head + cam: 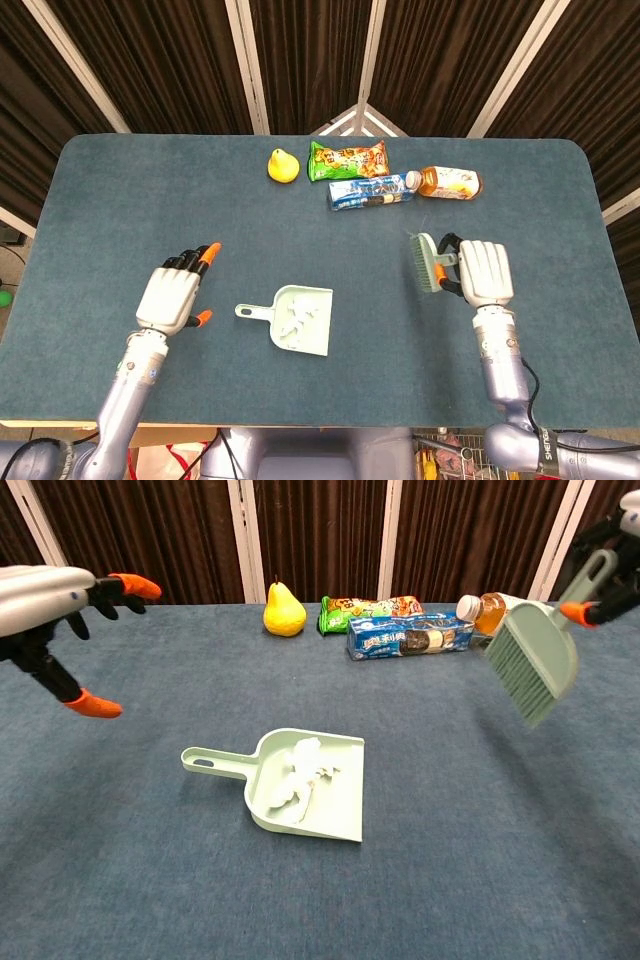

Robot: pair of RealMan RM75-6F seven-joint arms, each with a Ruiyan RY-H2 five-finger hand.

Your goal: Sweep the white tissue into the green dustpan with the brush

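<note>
The green dustpan [300,321] [330,803] lies flat on the blue table with the crumpled white tissue [296,318] [296,777] inside its scoop. Its handle points toward my left hand [172,296] [50,610], which hovers open and well clear of it, fingers spread. My right hand [482,273] [612,560], far to the right of the pan, holds the green brush [425,261] [535,656] by its handle, bristles angled down and lifted off the table.
Along the far side lie a yellow pear [283,166] [284,611], a green snack bag [347,158], a blue cookie pack [370,191] [408,636] and an orange drink bottle [446,182]. Dark curtains stand behind the table.
</note>
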